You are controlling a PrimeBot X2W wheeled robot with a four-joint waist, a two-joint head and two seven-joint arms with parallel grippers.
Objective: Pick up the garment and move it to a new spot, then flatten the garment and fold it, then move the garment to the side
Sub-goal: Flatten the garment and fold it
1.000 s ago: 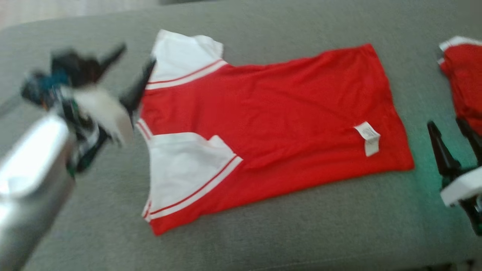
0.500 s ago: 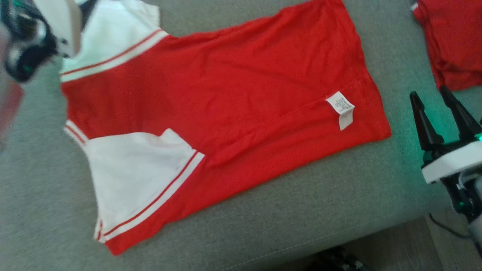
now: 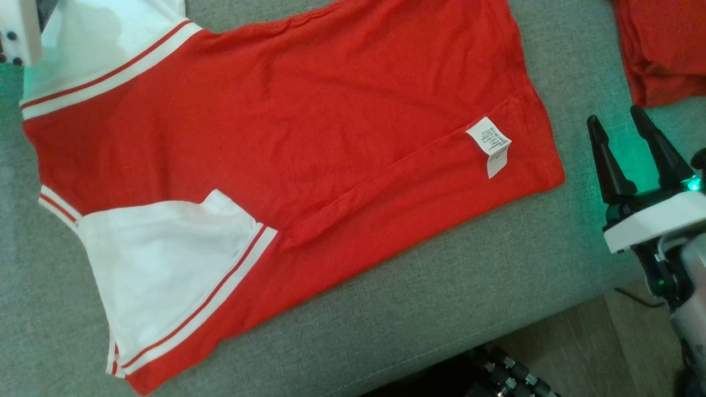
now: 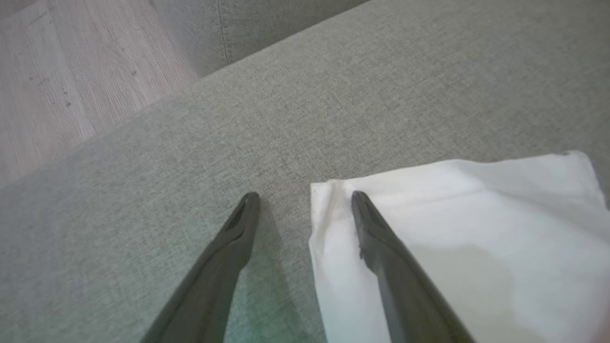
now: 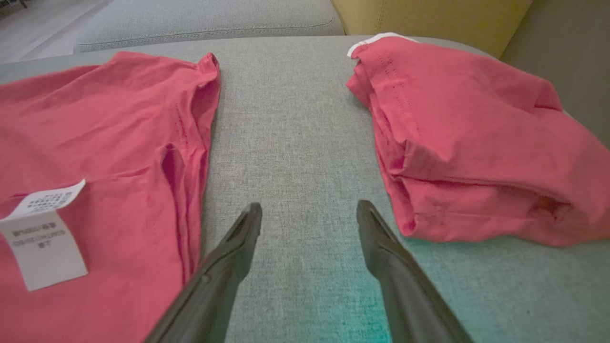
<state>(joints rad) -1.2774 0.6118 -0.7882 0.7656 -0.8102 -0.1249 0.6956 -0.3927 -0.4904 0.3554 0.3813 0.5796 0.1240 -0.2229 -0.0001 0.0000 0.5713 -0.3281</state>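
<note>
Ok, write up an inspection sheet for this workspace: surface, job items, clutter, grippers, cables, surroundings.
Surface: grey sofa cushion, woven fabric.
Job's things: red T-shirt spread flat, care label showing, one long crease.
Clutter: second red garment, loosely folded, apart from the T-shirt.
Grippers: left gripper open, one finger over the white sleeve; right gripper open above the cushion between both garments.
Cables: thin dark cable off the cushion's edge, near the right gripper.
Surroundings: wooden floor, yellow cushion.

The right claw [image 3: 615,114] is wearing two long, matte black fingers [image 3: 608,165] tapering to points, sitting on a white block [image 3: 653,220] where a small green light [image 3: 692,185] is glowing. The left arm's white casing [image 3: 19,27] is showing dark screw heads [image 3: 11,36].
</note>
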